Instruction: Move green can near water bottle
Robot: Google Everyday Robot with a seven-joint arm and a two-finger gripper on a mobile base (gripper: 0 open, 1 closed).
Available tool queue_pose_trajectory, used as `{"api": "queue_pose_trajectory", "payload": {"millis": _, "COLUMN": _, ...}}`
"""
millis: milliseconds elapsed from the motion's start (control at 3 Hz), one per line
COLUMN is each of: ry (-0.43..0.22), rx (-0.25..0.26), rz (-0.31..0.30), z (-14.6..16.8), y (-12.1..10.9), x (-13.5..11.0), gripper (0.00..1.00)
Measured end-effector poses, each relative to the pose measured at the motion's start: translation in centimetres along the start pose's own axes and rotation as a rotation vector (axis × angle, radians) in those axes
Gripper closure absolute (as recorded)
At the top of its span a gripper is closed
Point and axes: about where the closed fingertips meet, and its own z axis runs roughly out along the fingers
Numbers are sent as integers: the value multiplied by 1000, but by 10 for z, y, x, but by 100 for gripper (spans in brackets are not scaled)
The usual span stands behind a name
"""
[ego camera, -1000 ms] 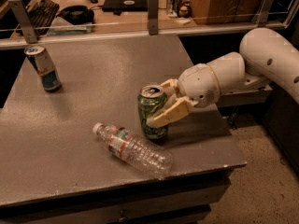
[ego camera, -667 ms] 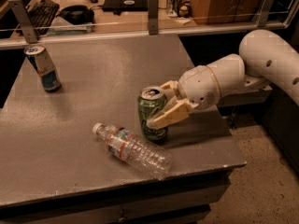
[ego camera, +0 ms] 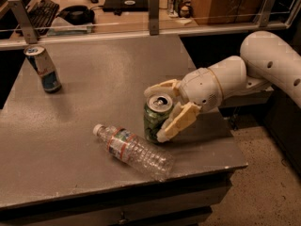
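Observation:
The green can (ego camera: 154, 118) stands upright on the grey table (ego camera: 94, 79), its silver top with pull tab showing. My gripper (ego camera: 165, 111) reaches in from the right with one finger behind the can and one finger (ego camera: 178, 121) in front of it, open around it. The water bottle (ego camera: 134, 150) lies on its side just in front and left of the can, white cap pointing left, almost touching the can's base.
A blue-and-silver can (ego camera: 43, 68) stands at the table's far left. A rail with posts (ego camera: 153, 13) runs along the back edge, with a keyboard and desk items behind it. The table's right edge and front edge are close to the can.

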Motion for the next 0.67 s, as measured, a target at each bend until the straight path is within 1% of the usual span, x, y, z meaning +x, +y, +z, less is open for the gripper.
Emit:
{"api": "queue_pose_trajectory", "payload": {"millis": 333, "ry": 1, "rx": 5, "rz": -3, "z": -3, "y": -1, "x": -1, "gripper": 0}}
{"api": "queue_pose_trajectory", "payload": {"millis": 667, "ry": 14, "rx": 78, "rz": -43, "z": -44, "y": -11, "x": -12, "gripper": 0}}
